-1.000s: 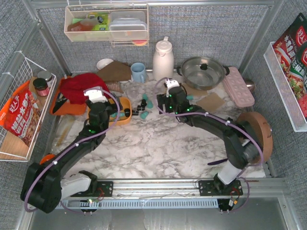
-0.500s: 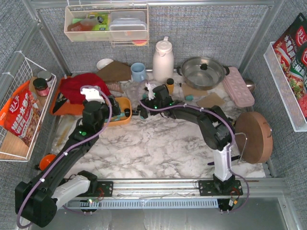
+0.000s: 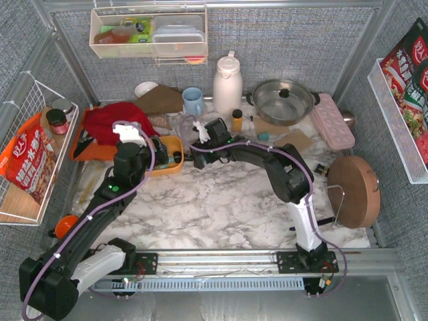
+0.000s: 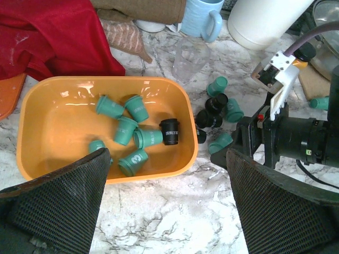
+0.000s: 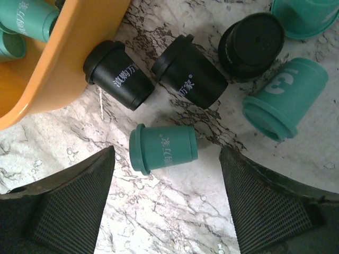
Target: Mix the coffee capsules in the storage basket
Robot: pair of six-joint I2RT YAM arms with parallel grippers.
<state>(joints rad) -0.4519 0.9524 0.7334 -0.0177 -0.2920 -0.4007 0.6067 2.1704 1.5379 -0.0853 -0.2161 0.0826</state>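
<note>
left gripper (image 4: 167, 153): fingers (image 4: 63, 206) spread wide, nothing between them. it is held over the near long edge of the storage basket (image 4: 58, 132). the basket sits just ahead of and below this gripper on the marble table top (image 4: 159, 222). seven coffee capsules (image 4: 126, 130) are visible inside it, six teal and one black capsule (image 4: 170, 131). all lie on their sides or tilted, gathered toward the end nearer the gripper's right finger. a red cloth (image 4: 47, 37) lies beyond the basket, ahead and to the left. a blue mug (image 4: 204, 16) stands further ahead.

right gripper (image 5: 165, 153): fingers (image 5: 69, 211) apart, gripping nothing. one teal capsule (image 5: 163, 148) lies on its side on the marble between the two fingertips, touching neither. just ahead of it lie two black pods. the left black capsule (image 5: 119, 74) touches the basket's outer wall, and the second black capsule (image 5: 188, 74) lies just beside it. ahead and toward the right finger are a third black capsule (image 5: 250, 45) and two more teal ones, one with a pale mark on its side. the basket's corner is ahead and to the left of this gripper.
</note>
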